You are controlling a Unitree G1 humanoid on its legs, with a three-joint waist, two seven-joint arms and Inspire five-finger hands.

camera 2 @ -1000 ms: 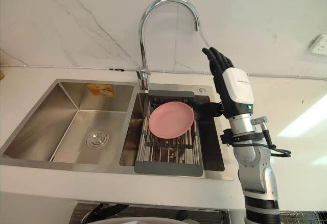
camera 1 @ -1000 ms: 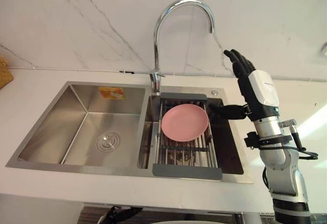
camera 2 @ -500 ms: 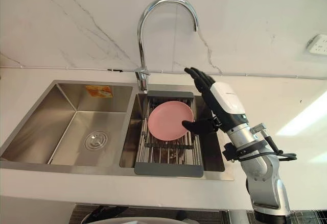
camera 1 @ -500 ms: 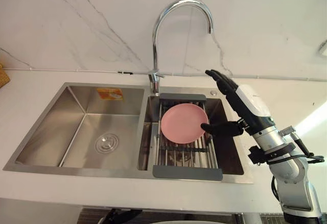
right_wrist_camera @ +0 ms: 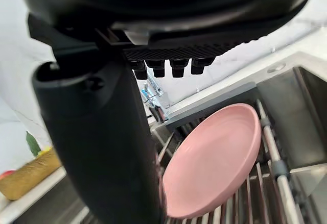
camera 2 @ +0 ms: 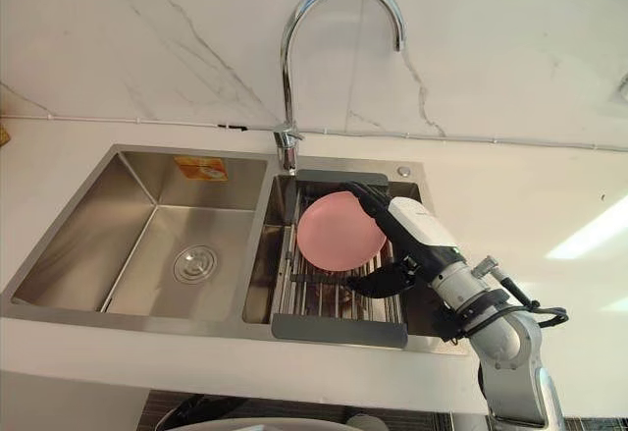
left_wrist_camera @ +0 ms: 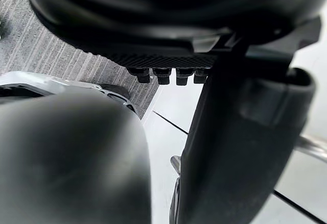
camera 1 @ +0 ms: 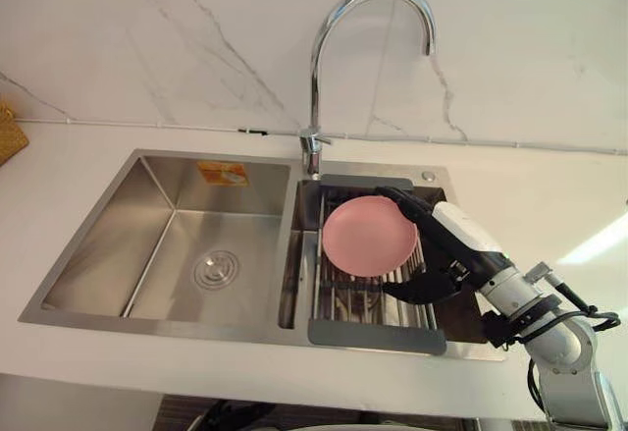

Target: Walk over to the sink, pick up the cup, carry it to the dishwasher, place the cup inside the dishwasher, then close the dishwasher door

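Note:
A pink plate leans on a dish rack in the right basin of a steel double sink. My right hand reaches low over the rack at the plate's right edge, open. Its straight fingers run along the plate's far right rim and its thumb lies by the lower right rim. Whether they touch the plate I cannot tell. In the right wrist view the plate lies just past the thumb. My left hand hangs open above grey floor.
A tall curved chrome faucet rises behind the divider between the basins. The left basin holds only its drain. White countertop surrounds the sink, with a marble wall behind. A yellow woven basket sits far left.
My right hand has come down from up by the wall, beside the faucet, to the plate's right edge, and its thumb has swung under the rim. The camera has shifted slightly.

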